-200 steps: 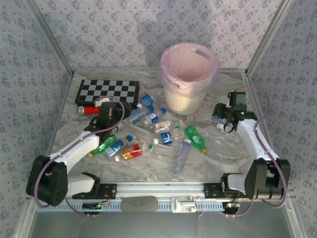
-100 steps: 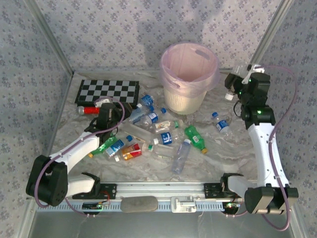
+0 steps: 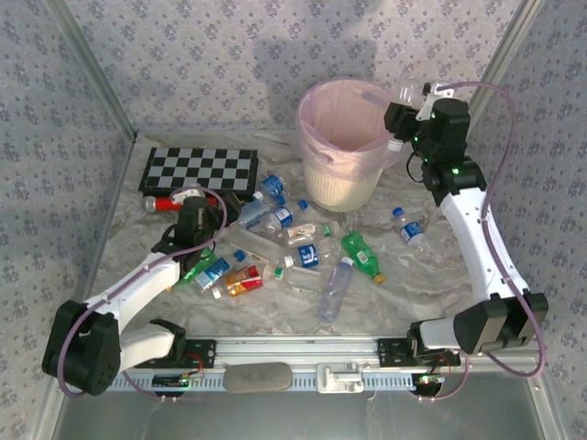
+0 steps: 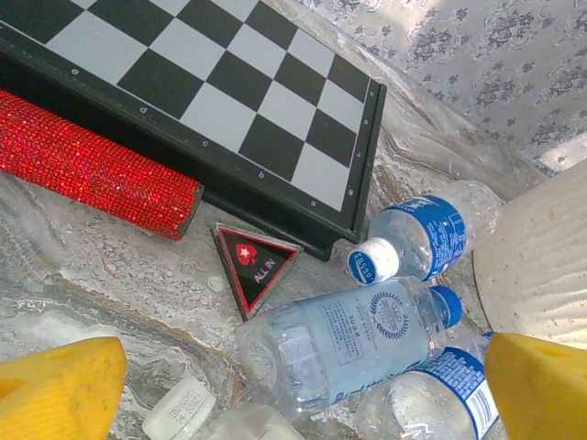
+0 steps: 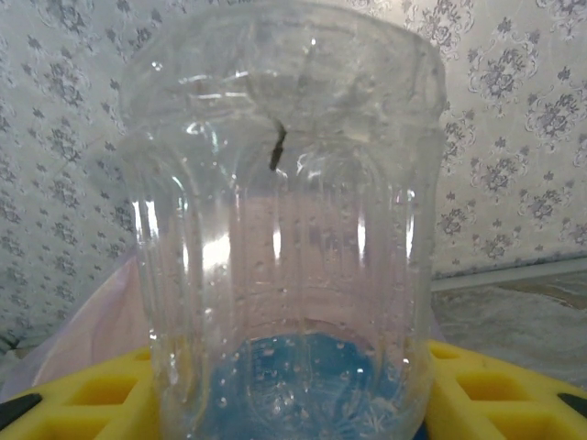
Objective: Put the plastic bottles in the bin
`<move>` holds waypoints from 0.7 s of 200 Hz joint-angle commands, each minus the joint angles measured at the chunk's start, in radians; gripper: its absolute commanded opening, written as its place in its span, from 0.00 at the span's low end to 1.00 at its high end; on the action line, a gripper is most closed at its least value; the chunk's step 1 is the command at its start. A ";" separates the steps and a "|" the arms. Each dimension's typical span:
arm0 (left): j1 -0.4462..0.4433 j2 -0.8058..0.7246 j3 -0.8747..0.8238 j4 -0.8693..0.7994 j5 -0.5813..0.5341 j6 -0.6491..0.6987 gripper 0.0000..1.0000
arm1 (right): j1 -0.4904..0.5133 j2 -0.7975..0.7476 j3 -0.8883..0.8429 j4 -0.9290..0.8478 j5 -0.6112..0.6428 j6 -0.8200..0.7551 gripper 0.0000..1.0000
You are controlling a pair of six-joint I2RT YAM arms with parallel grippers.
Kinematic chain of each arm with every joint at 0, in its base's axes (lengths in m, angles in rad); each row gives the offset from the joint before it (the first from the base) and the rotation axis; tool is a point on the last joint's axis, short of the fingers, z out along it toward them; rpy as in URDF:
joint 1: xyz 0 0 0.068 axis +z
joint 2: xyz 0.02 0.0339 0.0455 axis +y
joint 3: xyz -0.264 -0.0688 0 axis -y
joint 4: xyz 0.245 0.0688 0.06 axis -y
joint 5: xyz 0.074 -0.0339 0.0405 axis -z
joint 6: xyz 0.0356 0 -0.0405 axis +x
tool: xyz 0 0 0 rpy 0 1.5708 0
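Your right gripper (image 3: 401, 117), fingers clamped on clear bottle (image 5: 284, 229), at bin (image 3: 341, 186) rim, far edge of table (image 3: 431, 275): move fully over opening before you release. Your left gripper (image 3: 195, 223): fingers apart.

Bin: round cream-white ribbed plastic wastebasket (image 3: 341, 188), lined with a translucent pink bag (image 3: 316, 137).
Board: flat chessboard (image 3: 199, 169) left of the bin, black and pale grey-white checks, black rim.
Stick: glittery red cylinder (image 3: 172, 203) left of the bin.
Chip: black triangular chip (image 4: 252, 266), red border, white "ALL IN" lettering.
Bottles in front of the bin: clear plastic bottles (image 3: 282, 217) with blue caps and labels; green bottle (image 3: 360, 253); orange-red bottle (image 3: 243, 282).
Held bottle: clear ridged bottle (image 5: 280, 229) in the right tool (image 5: 284, 412), blue at its far end.
Pads: bright yellow on right tool and left tool (image 4: 298, 390).
Table (image 3: 431, 275): marbled grey-white.
Walls (image 3: 229, 55): pale lilac-grey, small floral print.
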 commanded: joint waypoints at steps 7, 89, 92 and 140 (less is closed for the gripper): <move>0.001 -0.075 -0.035 -0.039 -0.044 0.010 1.00 | 0.091 0.176 0.223 -0.045 -0.042 -0.101 0.51; 0.016 -0.174 -0.074 -0.087 -0.092 0.020 1.00 | 0.154 0.472 0.508 -0.243 -0.054 -0.147 0.50; 0.016 -0.176 -0.075 -0.089 -0.093 0.020 1.00 | 0.155 0.481 0.518 -0.252 -0.055 -0.148 0.50; 0.029 -0.195 -0.081 -0.105 -0.095 0.024 1.00 | 0.165 0.667 0.701 -0.456 -0.030 -0.153 0.51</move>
